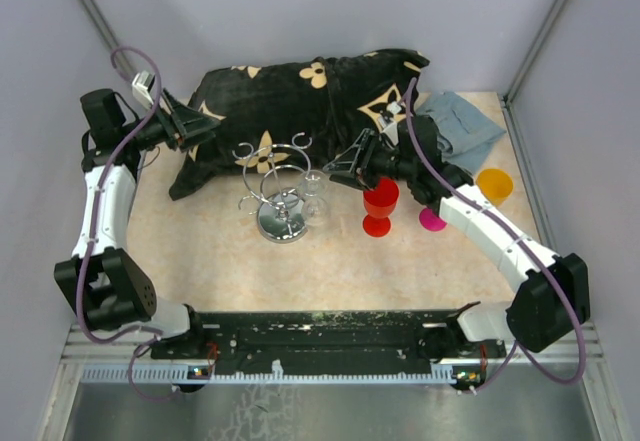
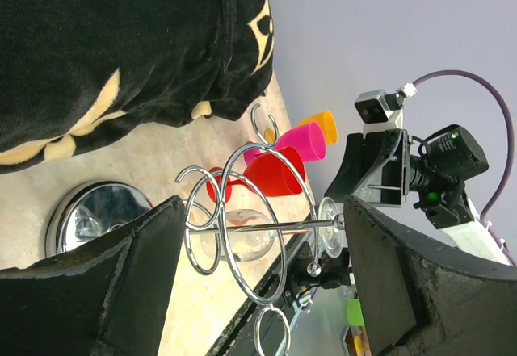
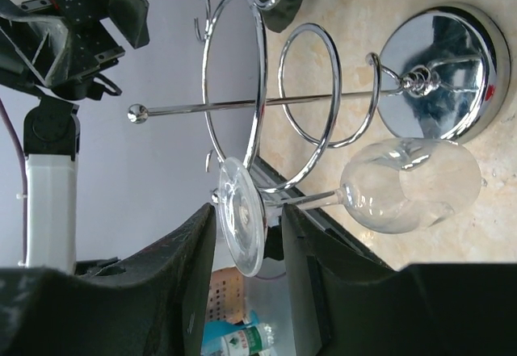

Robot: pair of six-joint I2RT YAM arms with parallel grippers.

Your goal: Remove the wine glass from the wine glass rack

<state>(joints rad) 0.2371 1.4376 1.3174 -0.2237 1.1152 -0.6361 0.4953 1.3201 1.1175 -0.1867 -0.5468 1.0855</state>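
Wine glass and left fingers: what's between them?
The wine glass rack. In the left wrist view its chrome loops stand in front of the wine glass, framed by the open left fingers.

Overhead view looks down on the wine glass rack [image 1: 281, 225]; both wrist views face it closely from opposite sides.

The right pincer [image 3: 250, 219] has matt black fingers [image 3: 174, 291] of grainy, rough-looking plastic. Between them sits the foot of the wine glass [image 3: 404, 190], which is clear, smooth, glossy glass. Just past the fingertips, the wine glass rack [image 3: 440, 69] is polished chrome wire on a mirror-bright metal disc. The table [image 3: 380, 9] beneath is pale and stone-patterned with a dull sheen. Beside the pincer a red cup [image 1: 380, 201] looks like glossy plastic, and the pillow [image 1: 290, 101] beyond is black plush cloth.
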